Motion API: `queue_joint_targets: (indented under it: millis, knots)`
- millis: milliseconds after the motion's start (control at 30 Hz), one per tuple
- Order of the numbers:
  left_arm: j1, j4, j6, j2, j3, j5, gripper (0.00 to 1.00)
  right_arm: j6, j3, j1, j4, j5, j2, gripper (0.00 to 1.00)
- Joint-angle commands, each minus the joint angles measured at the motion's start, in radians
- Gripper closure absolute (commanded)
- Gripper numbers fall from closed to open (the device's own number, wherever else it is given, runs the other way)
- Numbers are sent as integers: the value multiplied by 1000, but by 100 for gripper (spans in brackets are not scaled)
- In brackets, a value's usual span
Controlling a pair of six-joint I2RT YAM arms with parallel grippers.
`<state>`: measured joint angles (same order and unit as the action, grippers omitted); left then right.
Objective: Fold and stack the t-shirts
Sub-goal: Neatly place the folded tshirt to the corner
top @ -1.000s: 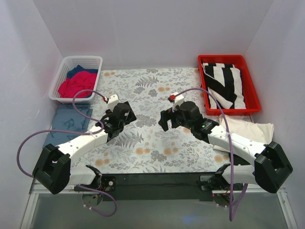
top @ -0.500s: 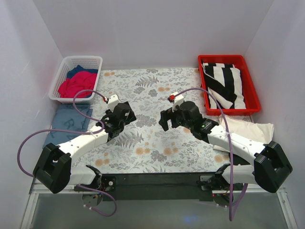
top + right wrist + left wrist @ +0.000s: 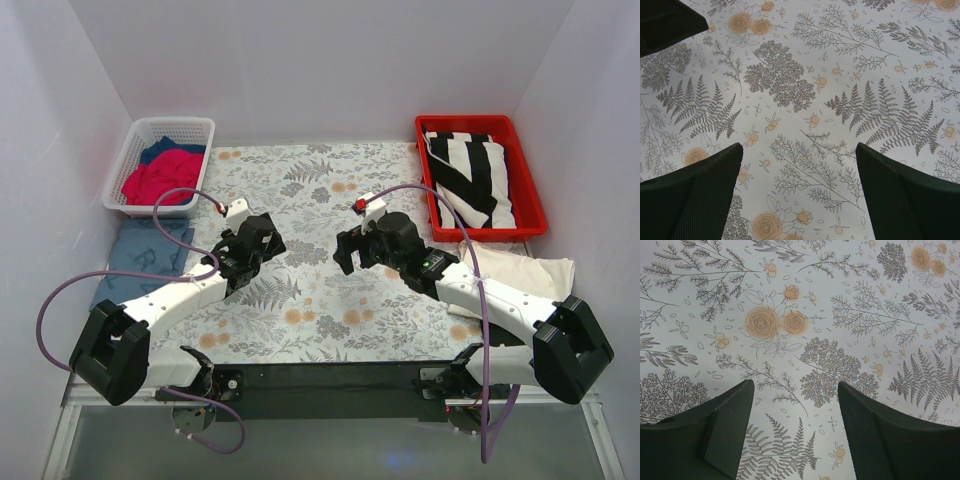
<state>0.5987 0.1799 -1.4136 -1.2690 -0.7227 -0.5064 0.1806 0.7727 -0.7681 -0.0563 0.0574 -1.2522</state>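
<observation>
Left fingers [image 3: 875,440] and right fingers [image 3: 905,200] both stand spread wide and grip nothing, with only the flowered tabletop [image 3: 310,190] showing beneath them in each wrist view. From my console I see the two arms reaching forward and inward from the near edge, forearms low, their wrists turned toward each other over the middle of the cover but well apart. The shirts lie around the edges. A red shirt [image 3: 160,180] is heaped in the white basket [image 3: 128,160] at the far left with a navy shirt [image 3: 168,150] behind it, and a slate-blue shirt [image 3: 140,255] lies flat just off the left edge. A striped shirt [image 3: 470,175] fills the red tray [image 3: 535,215] at the far right, and a cream shirt [image 3: 525,272] lies beside the right forearm. I judge all of them light, limp and prone to sag and drag, so one pinch will only bunch the cloth. Each is better taken at two points, shoulders or hem corners, one arm on each.
</observation>
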Motion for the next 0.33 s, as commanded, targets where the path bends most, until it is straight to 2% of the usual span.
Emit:
queue_joint_targets:
  millis: [0,300]
  knots:
    - [3,7,-2,8,0,-30,33,-9,40,-5,-47,16,-4,2]
    - [3,9,1,8,-3,-30,33,-15,37,-5,-47,25,3,1]
